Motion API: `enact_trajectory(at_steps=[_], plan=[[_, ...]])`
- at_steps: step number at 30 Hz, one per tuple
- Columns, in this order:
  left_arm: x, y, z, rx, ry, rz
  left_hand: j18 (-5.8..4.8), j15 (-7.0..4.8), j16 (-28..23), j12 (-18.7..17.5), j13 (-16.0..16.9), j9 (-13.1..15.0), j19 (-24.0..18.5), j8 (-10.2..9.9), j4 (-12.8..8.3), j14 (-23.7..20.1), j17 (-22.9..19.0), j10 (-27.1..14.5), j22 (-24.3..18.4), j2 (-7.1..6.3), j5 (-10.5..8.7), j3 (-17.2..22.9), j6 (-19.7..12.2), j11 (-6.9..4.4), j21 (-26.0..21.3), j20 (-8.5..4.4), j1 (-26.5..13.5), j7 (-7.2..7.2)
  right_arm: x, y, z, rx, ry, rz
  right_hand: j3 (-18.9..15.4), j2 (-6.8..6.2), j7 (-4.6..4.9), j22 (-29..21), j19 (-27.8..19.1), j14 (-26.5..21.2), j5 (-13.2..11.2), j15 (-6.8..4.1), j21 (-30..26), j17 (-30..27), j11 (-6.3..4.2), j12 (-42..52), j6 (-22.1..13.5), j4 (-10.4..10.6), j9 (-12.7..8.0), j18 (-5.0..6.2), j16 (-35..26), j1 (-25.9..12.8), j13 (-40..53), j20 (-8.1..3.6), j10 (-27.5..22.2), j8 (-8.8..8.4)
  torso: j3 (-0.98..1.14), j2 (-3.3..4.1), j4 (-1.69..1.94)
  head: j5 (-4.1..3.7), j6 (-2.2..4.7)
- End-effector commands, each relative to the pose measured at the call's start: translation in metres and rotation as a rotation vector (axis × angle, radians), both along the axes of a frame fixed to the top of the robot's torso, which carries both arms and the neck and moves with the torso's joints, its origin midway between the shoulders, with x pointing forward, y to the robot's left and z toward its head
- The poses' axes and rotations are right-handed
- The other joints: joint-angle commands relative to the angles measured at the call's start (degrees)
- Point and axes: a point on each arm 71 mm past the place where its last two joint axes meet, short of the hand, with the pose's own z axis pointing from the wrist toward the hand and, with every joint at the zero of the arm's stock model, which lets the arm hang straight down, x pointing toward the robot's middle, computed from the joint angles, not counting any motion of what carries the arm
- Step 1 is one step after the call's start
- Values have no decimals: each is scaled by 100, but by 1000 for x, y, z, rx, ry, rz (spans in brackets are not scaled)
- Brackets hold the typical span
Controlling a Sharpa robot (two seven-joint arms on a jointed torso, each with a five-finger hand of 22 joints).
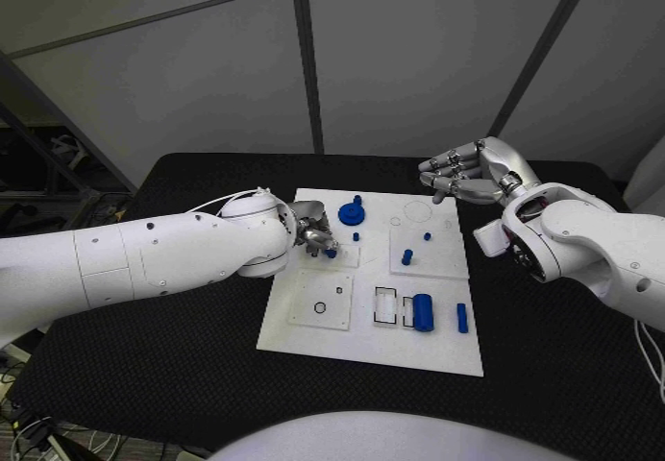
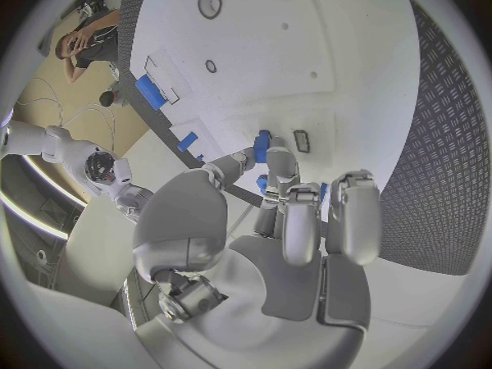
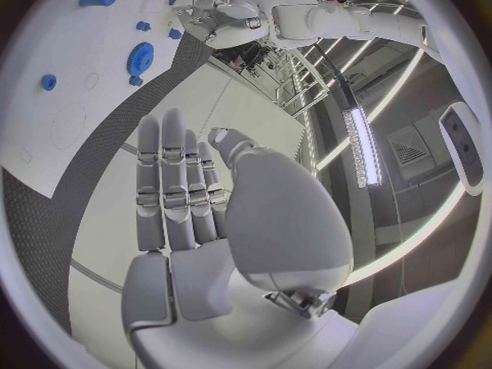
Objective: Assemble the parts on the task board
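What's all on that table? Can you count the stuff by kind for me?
Silver hands: 2, the left hand and the right hand
White board: 1
Blue pieces: 9 that I can make out, one at the left hand's fingertips
Total: 12

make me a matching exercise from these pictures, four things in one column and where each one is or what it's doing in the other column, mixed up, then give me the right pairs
Things
1. left robot hand
2. right robot hand
3. blue gear
4. blue cylinder

Places or states
A. lying on its side near the task board's front edge
B. raised past the board's far right corner, holding nothing
C. down over the board's left half, pinching a small blue part
D. on the far part of the board, just beyond the left robot hand

Pairs: 1-C, 2-B, 3-D, 4-A
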Motion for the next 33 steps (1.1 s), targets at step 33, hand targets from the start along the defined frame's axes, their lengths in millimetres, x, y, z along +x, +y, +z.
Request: enact_trajectory(at_steps=[33], plan=[[1, -2, -4, 23, 34, -13, -150, -72, 18, 306, 352, -239, 207, 71, 211, 524, 1228, 350, 702, -96, -24, -452, 244, -160, 142, -38, -312, -59, 0, -1, 1, -3, -1, 1, 36, -12, -5, -7, 53, 37, 44, -3, -40, -14, 12, -24, -38, -11, 3, 66, -50, -33, -16, -2, -25, -15, -4, 0, 6, -10, -35]])
